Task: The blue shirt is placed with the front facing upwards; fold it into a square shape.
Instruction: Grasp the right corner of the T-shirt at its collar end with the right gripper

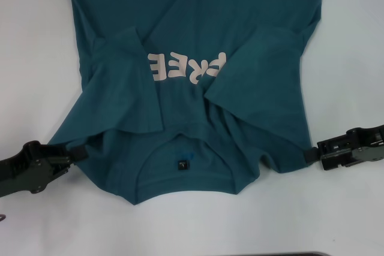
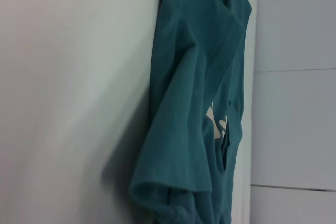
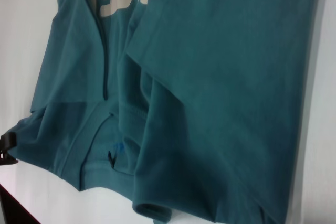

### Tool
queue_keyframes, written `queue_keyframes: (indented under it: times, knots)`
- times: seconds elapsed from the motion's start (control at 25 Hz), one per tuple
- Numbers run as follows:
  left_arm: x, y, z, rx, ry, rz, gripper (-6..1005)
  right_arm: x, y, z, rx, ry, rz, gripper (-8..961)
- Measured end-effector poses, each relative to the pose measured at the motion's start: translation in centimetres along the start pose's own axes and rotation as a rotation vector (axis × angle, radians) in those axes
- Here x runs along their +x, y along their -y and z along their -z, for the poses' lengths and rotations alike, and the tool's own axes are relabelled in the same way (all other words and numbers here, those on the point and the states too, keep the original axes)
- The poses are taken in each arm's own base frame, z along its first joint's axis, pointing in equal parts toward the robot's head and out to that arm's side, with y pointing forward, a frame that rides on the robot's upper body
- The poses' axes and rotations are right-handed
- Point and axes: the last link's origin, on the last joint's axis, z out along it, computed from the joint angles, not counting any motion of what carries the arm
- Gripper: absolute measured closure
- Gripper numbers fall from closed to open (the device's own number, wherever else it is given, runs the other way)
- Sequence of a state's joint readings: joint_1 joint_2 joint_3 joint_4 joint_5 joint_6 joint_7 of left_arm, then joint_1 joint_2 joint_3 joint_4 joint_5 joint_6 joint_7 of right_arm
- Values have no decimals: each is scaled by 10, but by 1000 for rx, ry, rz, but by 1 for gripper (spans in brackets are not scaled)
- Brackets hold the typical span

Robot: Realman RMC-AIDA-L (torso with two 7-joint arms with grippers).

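- The blue shirt [image 1: 198, 40] is spread out on a white table [image 1: 36, 40], chest side up, collar end nearest the robot and the body running off the far edge of the head view.
- Both short sleeves are flipped inward over the chest. The left sleeve [image 1: 123, 85] covers the start of the pale lettering [image 1: 187, 67], and the right sleeve [image 1: 258, 73] sits over the other end, so only part of the word shows between them.
- The collar [image 1: 180, 148] lies open toward the robot with a small dark neck tag [image 1: 182, 164] in the middle of it.
- The left gripper [image 1: 77, 155] is down low at the left shoulder edge of the shirt, tips right at the fabric. Looks like it's touching, but whether it's pinching cloth or just pressed up beside it, can't tell.
- The right gripper [image 1: 309, 155] is at the right shoulder edge, tip just at the hem. Same deal, can't tell if it's spread or closed.
- The left wrist view shows the folded sleeve edge bunched up and a sliver of lettering.
- The right wrist view shows the right sleeve fold, the collar and the lettering up close.
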State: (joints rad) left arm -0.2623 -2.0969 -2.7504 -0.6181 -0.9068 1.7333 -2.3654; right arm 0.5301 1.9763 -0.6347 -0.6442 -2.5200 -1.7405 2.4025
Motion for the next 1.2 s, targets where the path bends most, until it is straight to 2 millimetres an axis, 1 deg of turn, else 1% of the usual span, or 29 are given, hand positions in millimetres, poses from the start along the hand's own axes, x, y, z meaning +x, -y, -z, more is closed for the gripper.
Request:
queue_keyframes:
  times: [0.4,0.68,1.2]
  knots:
    - [0,1,-1,3,-1,2,987,-5,-1,-3,18,4,-11,146]
    - [0,1,-1,4,0,3,987,-8,-3,-10,28,-15,-10,146]
    - [0,1,-1,3,0,3,987,-15,-13,-21,13,-18,19,146]
